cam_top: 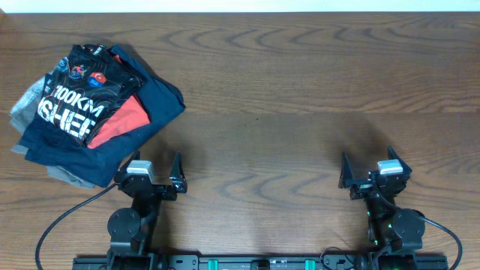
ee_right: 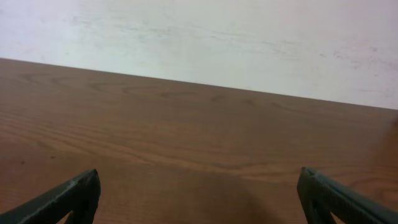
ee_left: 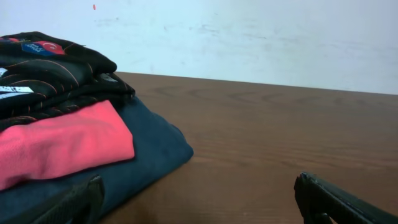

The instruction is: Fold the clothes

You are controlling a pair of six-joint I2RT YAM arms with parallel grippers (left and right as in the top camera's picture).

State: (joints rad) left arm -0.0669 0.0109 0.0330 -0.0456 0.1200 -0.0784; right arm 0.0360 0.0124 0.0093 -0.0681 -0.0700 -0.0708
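Jersey (cam_top: 75, 94) tops a pile of red shirt (cam_top: 124, 120) and navy garments (cam_top: 157, 101) near left gripper (cam_top: 156, 162); it and right gripper (cam_top: 369, 160) gape wide, empty.

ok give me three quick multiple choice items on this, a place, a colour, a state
1. Where does the black jersey lie, overhead view? A upper left B centre C lower right
2. What colour shows just under it? A green B red-orange C yellow
3. The left gripper and right gripper are? A both open, empty B both shut on cloth C holding the jersey

1 A: it sits at upper left. 2 B: the red-orange shirt shows beneath. 3 A: both spread wide, nothing between.
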